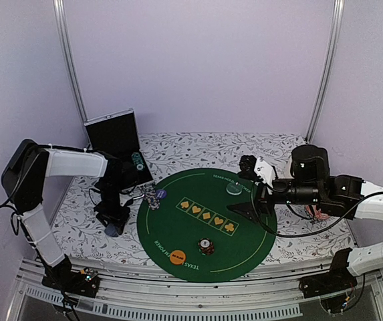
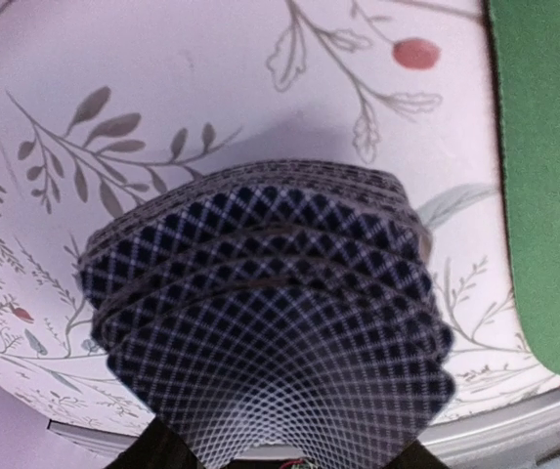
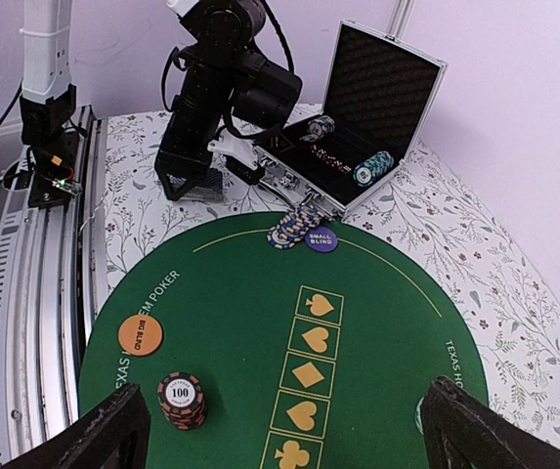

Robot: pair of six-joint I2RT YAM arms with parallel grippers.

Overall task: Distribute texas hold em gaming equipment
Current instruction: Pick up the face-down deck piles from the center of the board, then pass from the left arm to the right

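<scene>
the left gripper (image 1: 113,228) is down over the floral tablecloth (image 1: 77,221), just left of the green poker mat (image 1: 178,224), and it is pinching a pack of cards (image 2: 270,332). the lower middle of the left wrist view is filled by their dark blue lattice backs, slid slightly apart in steps, with the mat's edge at the right. the right gripper (image 3: 294,440) hangs over the right side of the mat with its fingers spread wide and nothing between them.

on the mat, an orange big blind disc (image 3: 140,335) and a neat stack of chips (image 3: 182,399) sit at the near edge. a slumped run of chips (image 3: 294,225) and a purple small blind disc (image 3: 321,239) lie touching at the far-left rim. a clear disc (image 1: 233,189) rests at the far-right rim. the open case (image 3: 377,88) stands beyond the mat on the left with more chips (image 3: 369,168) inside.

chips and blind markers look placed for two seats, so the step in hand seems to be the cards. the next move probably calls for carrying the pack over onto the mat and laying cards out without letting the loose stack slip, since the cards are already offset in the grip. the right arm seems free to take or steady them.
</scene>
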